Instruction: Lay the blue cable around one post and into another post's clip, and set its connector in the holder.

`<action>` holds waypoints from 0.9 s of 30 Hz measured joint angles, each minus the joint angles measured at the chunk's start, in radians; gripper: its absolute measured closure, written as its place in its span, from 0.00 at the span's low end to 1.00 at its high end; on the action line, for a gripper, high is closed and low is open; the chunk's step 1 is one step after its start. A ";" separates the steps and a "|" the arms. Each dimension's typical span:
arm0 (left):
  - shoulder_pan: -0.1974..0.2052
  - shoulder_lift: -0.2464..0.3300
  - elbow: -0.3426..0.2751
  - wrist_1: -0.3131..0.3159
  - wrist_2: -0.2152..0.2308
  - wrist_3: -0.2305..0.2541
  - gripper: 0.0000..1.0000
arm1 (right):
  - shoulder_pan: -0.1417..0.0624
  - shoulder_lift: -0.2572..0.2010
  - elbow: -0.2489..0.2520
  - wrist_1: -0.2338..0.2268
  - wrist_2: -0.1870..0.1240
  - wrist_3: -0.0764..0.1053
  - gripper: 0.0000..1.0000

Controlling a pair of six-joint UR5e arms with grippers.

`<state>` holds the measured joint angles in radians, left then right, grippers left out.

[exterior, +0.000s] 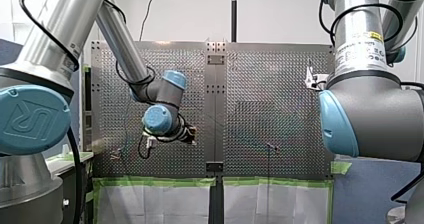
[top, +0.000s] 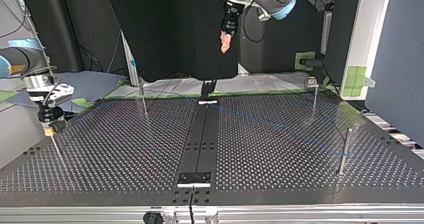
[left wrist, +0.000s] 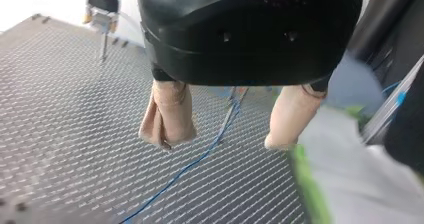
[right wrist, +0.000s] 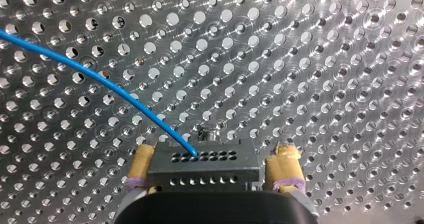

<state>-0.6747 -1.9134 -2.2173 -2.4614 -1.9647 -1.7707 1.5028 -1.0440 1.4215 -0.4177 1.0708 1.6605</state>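
In the right wrist view a black connector point(right wrist: 205, 166) with rows of small holes sits between my right gripper's point(right wrist: 215, 154) yellow pads point(right wrist: 286, 164). The jaws stand open, with a narrow gap showing at one pad. The blue cable point(right wrist: 100, 79) runs out of the connector over the perforated plate. In the top view my right gripper point(top: 50, 126) hangs at a thin post point(top: 56, 146) at the left. My left gripper point(left wrist: 223, 138), with beige pads, is open and empty, high above the cable point(left wrist: 200, 156) lying on the plate. It shows at the top view's upper middle point(top: 226, 41).
Thin posts stand on the plate: one at the back left point(top: 144, 100), one with a clip at the back right point(top: 313, 96), one at the right point(top: 344, 151). A dark strip point(top: 200, 144) runs down the middle. Green tape edges the far side point(top: 165, 95).
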 joint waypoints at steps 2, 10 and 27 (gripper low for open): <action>0.007 0.000 0.005 0.021 -0.018 0.012 0.00 | 0.000 0.000 0.000 -0.001 0.001 0.001 0.01; 0.021 0.000 0.008 0.096 -0.036 0.022 0.00 | 0.000 0.000 0.000 -0.002 0.012 0.002 0.01; 0.029 0.000 0.007 0.244 -0.035 0.021 0.00 | 0.000 0.000 0.000 0.001 0.034 0.002 0.01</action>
<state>-0.6459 -1.9136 -2.2101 -2.2178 -1.9997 -1.7496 1.5025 -1.0442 1.4213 -0.4170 1.1046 1.6622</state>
